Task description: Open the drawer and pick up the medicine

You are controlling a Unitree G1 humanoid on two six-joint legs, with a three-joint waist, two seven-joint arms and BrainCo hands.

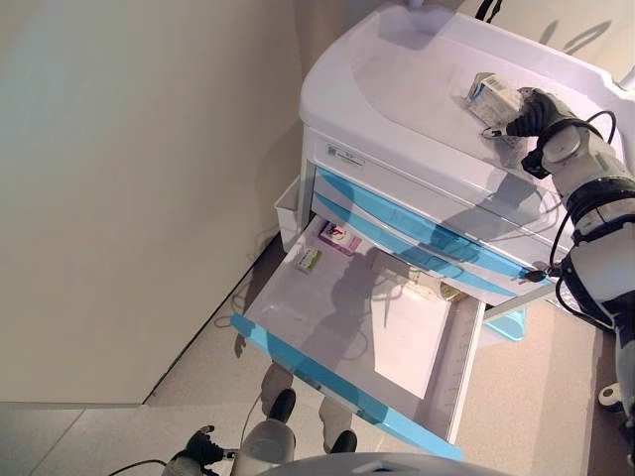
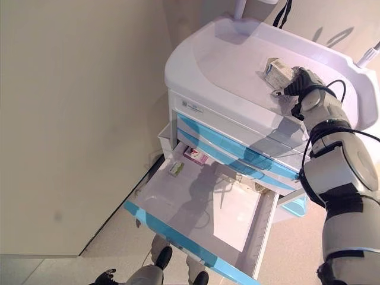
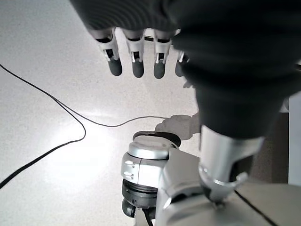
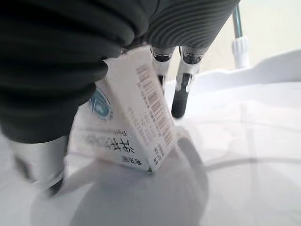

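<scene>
A white medicine box with blue print rests tilted on the white cart top, near its right rear. My right hand is opening around it; in the right wrist view the box sits between thumb and fingers, one lower corner touching the top. Below, the bottom drawer with a blue front stands pulled far out. A pink box and a small green box lie at its back left. My left hand hangs open low over the floor, holding nothing.
A beige wall runs close along the cart's left side. A white sheet lies in the open drawer. Two upper blue-fronted drawers are closed. A small white bin hangs on the cart's left side.
</scene>
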